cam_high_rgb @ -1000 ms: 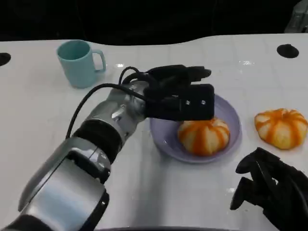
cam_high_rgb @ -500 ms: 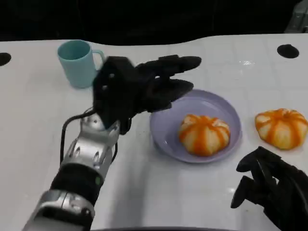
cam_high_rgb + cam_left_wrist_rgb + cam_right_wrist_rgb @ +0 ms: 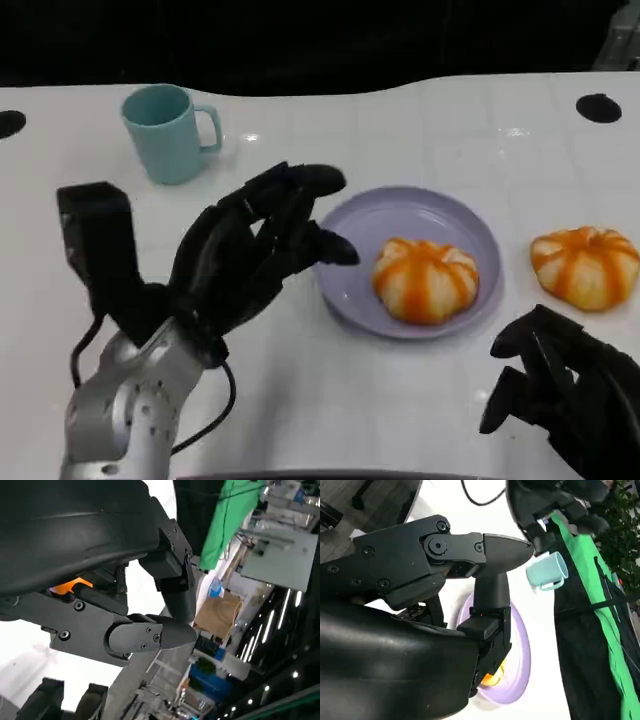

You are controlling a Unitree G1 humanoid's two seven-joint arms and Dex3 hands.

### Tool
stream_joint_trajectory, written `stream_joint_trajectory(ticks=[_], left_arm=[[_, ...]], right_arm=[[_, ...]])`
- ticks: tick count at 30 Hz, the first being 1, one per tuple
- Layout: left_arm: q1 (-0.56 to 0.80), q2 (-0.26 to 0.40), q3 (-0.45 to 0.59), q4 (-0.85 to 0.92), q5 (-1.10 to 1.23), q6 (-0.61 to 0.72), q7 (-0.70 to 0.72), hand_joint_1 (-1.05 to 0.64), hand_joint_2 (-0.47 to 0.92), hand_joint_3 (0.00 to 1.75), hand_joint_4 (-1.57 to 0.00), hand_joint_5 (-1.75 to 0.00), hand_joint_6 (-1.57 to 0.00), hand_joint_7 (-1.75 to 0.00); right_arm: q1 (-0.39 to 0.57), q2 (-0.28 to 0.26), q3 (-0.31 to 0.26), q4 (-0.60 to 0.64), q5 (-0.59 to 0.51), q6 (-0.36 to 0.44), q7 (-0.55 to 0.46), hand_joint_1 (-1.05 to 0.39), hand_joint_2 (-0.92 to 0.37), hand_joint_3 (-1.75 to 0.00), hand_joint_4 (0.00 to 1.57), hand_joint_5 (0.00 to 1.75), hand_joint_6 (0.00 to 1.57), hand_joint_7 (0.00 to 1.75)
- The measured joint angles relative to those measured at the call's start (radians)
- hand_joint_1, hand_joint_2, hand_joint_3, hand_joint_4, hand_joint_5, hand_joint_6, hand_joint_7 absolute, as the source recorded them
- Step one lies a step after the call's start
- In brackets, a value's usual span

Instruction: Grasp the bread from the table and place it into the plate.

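While off plate (image 3: pixel 352 280), left robot hand (image 3: pixel 255 250) empty

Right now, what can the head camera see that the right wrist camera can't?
The head view alone gives the second bread lying on the table beside the plate, and the whole bread sitting in the plate. The right wrist view, unlike the head view, gives green cloth behind the table. Both share the purple plate, the teal mug and the empty right hand.
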Motion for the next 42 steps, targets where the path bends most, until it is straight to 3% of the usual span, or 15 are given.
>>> stream_joint_trajectory(ticks=[7, 11, 19, 42], left_arm=[[0.157, -0.039, 0.049, -0.21, -0.134, 0.169, 0.149, -0.57, 0.92, 0.42, -0.75, -1.75, -0.55, -1.56], [0.226, -0.035, 0.049, -0.281, -0.138, 0.187, 0.185, -0.55, 0.92, 0.49, -0.75, -1.75, -0.5, -1.67], [0.299, -0.023, 0.067, -0.306, -0.144, 0.199, 0.221, -0.53, 0.92, 0.45, -0.71, -1.75, -0.42, -1.75], [0.409, 0.016, -0.005, -0.348, -0.134, 0.216, 0.231, -0.53, 0.92, 0.44, -0.76, -1.75, -0.51, -1.75]], right_arm=[[0.001, 0.002, 0.0, -0.01, -0.001, 0.006, -0.007, -0.43, -0.92, -0.41, 0.61, 1.75, 0.47, 1.61], [0.001, 0.003, 0.0, -0.014, 0.0, 0.01, -0.008, -0.42, -0.92, -0.41, 0.6, 1.75, 0.47, 1.6], [0.001, 0.003, 0.0, -0.017, 0.0, 0.018, -0.015, -0.43, -0.92, -0.4, 0.61, 1.75, 0.48, 1.61], [0.001, 0.003, -0.005, -0.021, 0.004, 0.029, -0.018, -0.43, -0.92, -0.39, 0.61, 1.75, 0.48, 1.6]])
